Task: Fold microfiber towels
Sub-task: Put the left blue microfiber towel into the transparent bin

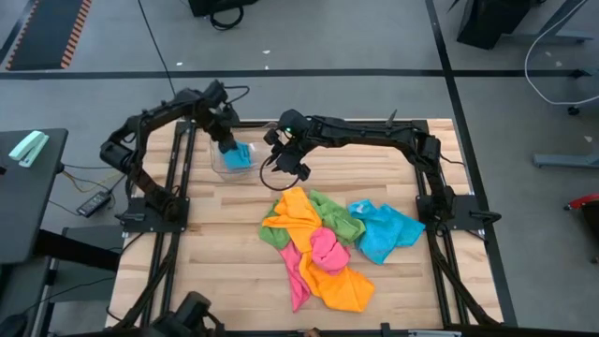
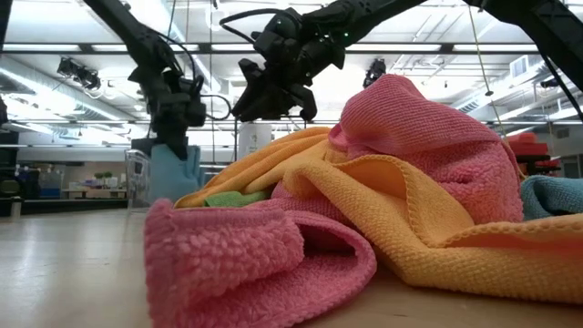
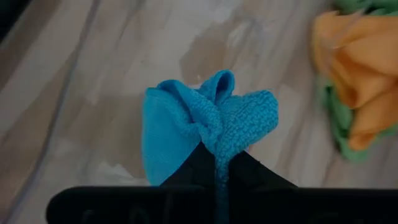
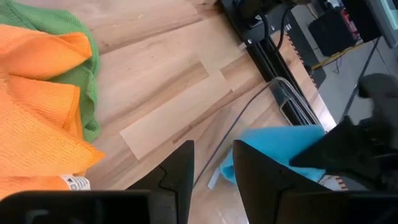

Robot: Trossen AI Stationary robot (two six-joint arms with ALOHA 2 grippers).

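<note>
A small blue microfiber towel (image 1: 241, 155) hangs bunched from my left gripper (image 1: 226, 142), which is shut on it at the table's far left, over a clear plastic bin (image 1: 217, 167). In the low view the same towel (image 2: 173, 173) hangs under the left gripper (image 2: 175, 117). My right gripper (image 4: 213, 177) hovers open, with nothing between its fingers, just right of the bin and above the table (image 1: 290, 161). A heap of orange (image 1: 295, 211), green (image 1: 334, 221), pink (image 1: 328, 249) and blue (image 1: 386, 231) towels lies on the table's middle. My left gripper pinches a gathered fold of the blue towel (image 3: 217, 135) between its two fingers, several layers bunched together. The fingers come from above, slanting down. The towel hangs slack below them; the pink towel in the low view hides its lower end.
The clear bin's wall (image 2: 137, 180) stands by the hanging towel. The heap takes up the table's middle and right. Bare wood (image 1: 220, 253) lies at the near left. Black frame rails (image 1: 178, 187) run along the table's left and right sides.
</note>
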